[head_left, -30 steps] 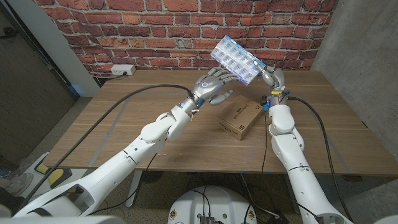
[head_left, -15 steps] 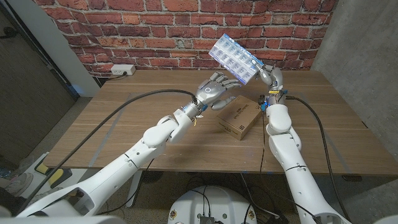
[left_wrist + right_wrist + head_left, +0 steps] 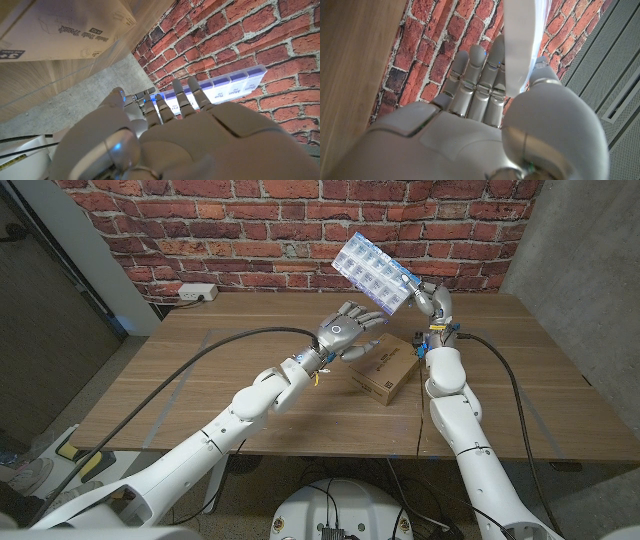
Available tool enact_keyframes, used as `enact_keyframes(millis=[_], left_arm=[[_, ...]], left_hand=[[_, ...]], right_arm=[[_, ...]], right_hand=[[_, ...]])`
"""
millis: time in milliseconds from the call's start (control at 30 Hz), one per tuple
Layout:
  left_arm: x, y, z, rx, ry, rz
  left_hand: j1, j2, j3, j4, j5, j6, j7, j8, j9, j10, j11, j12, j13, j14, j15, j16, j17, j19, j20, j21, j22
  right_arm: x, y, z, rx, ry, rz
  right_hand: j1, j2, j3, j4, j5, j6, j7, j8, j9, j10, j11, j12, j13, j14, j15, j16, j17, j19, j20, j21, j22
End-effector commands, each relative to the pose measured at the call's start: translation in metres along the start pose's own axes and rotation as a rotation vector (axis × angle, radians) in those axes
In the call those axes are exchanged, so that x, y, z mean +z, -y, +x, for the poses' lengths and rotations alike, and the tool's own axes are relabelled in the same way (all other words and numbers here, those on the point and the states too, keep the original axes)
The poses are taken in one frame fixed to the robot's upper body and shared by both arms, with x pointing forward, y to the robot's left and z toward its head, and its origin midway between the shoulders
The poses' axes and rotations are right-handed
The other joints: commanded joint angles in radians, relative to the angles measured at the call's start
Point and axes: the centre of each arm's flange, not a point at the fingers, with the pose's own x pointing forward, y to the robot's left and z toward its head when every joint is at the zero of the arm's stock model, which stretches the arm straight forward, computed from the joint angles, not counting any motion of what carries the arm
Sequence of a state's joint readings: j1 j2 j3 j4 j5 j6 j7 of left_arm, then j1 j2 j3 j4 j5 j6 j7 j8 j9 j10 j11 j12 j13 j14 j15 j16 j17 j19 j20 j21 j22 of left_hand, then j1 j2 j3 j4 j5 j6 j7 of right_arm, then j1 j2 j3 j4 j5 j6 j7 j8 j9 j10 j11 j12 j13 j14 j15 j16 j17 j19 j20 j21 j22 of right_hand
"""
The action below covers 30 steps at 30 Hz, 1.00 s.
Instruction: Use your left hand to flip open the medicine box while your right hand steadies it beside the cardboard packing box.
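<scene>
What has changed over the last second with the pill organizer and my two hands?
The left hand has come away from the medicine box, dropping lower and toward the robot with its fingers spread; a second ago they lay against the box's lower edge. The right hand has kept its grip on the box's end and raised it slightly, tilting it a little further. The cardboard packing box has not moved on the table.

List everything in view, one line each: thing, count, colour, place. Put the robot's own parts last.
Medicine box: one, clear with blue-purple lids, held up in the air above the table's far side.
Cardboard packing box: one, brown, on the table near the right arm.
Table: one, wooden.
Brick wall: red, behind the table.
Power outlet: one, white, on the table's far left corner.
Left hand: fingers apart, below the medicine box, holding nothing.
Right hand: grips the medicine box's edge.
</scene>
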<state>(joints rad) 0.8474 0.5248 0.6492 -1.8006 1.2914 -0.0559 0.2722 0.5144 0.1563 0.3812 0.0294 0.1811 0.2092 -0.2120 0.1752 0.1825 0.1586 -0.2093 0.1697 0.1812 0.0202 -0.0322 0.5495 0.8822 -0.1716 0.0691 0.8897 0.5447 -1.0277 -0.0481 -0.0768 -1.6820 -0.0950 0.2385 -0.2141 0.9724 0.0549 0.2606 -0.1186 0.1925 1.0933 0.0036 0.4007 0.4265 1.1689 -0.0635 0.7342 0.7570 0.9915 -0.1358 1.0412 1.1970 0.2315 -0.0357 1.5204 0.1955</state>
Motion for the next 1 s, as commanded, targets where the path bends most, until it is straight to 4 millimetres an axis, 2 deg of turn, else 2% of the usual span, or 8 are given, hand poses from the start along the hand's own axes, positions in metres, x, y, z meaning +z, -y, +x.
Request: enact_keyframes(millis=[33, 100, 267, 667, 867, 1000], left_arm=[[0.005, 0.002, 0.004, -0.053, 0.022, 0.04], [0.006, 0.002, 0.004, -0.043, 0.025, 0.045], [0.006, 0.0, 0.006, -0.036, 0.014, 0.052], [0.004, 0.0, 0.012, -0.048, -0.01, 0.077], [0.003, -0.001, 0.015, -0.027, 0.006, 0.073], [0.002, -0.001, 0.015, 0.007, 0.011, 0.063]], left_hand=[[-0.015, 0.0, 0.018, 0.001, -0.001, -0.071, -0.002, -0.004, 0.003, -0.068, -0.001, -0.003, 0.004, -0.029, -0.017, -0.008, 0.014, -0.147, 0.018, 0.017, 0.019], [-0.018, 0.001, 0.022, 0.002, 0.0, -0.079, 0.0, 0.0, 0.003, -0.079, -0.002, 0.001, 0.004, -0.042, -0.013, -0.011, 0.018, -0.171, 0.028, 0.015, 0.024], [-0.024, 0.0, 0.027, 0.004, 0.0, -0.062, 0.015, 0.013, 0.004, -0.074, -0.002, 0.009, 0.005, -0.043, -0.013, -0.008, 0.024, -0.178, 0.03, 0.022, 0.031], [-0.044, -0.007, 0.031, 0.013, -0.001, -0.105, 0.04, 0.006, 0.005, -0.112, 0.0, 0.005, 0.006, -0.073, -0.001, -0.012, 0.038, -0.214, 0.04, 0.031, 0.047], [-0.047, -0.008, 0.032, 0.014, -0.001, -0.113, 0.042, 0.006, 0.005, -0.12, -0.001, 0.006, 0.006, -0.075, 0.0, -0.012, 0.04, -0.218, 0.04, 0.034, 0.051], [-0.05, -0.013, 0.038, 0.011, 0.0, -0.074, 0.044, 0.027, 0.008, -0.099, 0.0, 0.019, 0.008, -0.066, -0.005, -0.006, 0.045, -0.221, 0.042, 0.045, 0.059]], right_arm=[[0.003, -0.008, -0.001, 0.02, 0.014, -0.005], [0.002, -0.008, -0.001, 0.022, 0.014, -0.003], [0.002, -0.008, -0.001, 0.024, 0.015, -0.004], [0.001, -0.01, 0.0, 0.044, 0.022, 0.002], [-0.002, -0.012, 0.003, 0.048, 0.016, -0.009], [-0.006, -0.013, 0.006, 0.051, 0.01, -0.002]], right_hand=[[0.101, 0.093, 0.009, 0.002, 0.005, 0.008, 0.0, -0.001, 0.004, 0.05, -0.049, -0.002, 0.005, 0.011, -0.088, -0.002, 0.002, 0.008, -0.069, 0.005, 0.001], [0.102, 0.092, 0.009, 0.001, 0.005, 0.009, 0.001, -0.002, 0.004, 0.052, -0.049, -0.004, 0.003, 0.01, -0.088, -0.004, 0.001, 0.009, -0.069, 0.005, 0.001], [0.102, 0.092, 0.009, 0.001, 0.005, 0.009, -0.001, -0.002, 0.005, 0.053, -0.048, -0.004, 0.004, 0.011, -0.088, -0.002, 0.004, 0.009, -0.069, 0.005, 0.0], [0.101, 0.091, 0.008, 0.001, 0.005, 0.01, -0.001, -0.005, 0.007, 0.055, -0.05, -0.008, 0.006, 0.013, -0.088, -0.002, 0.006, 0.008, -0.069, 0.004, 0.0], [0.102, 0.09, 0.008, 0.001, 0.006, 0.01, -0.001, -0.007, 0.006, 0.055, -0.049, -0.009, 0.009, 0.011, -0.088, -0.006, 0.002, 0.007, -0.068, 0.003, 0.0], [0.101, 0.09, 0.008, 0.001, 0.006, 0.01, -0.001, -0.007, 0.008, 0.054, -0.049, -0.01, 0.01, 0.012, -0.088, -0.003, 0.008, 0.006, -0.07, 0.002, 0.0]])
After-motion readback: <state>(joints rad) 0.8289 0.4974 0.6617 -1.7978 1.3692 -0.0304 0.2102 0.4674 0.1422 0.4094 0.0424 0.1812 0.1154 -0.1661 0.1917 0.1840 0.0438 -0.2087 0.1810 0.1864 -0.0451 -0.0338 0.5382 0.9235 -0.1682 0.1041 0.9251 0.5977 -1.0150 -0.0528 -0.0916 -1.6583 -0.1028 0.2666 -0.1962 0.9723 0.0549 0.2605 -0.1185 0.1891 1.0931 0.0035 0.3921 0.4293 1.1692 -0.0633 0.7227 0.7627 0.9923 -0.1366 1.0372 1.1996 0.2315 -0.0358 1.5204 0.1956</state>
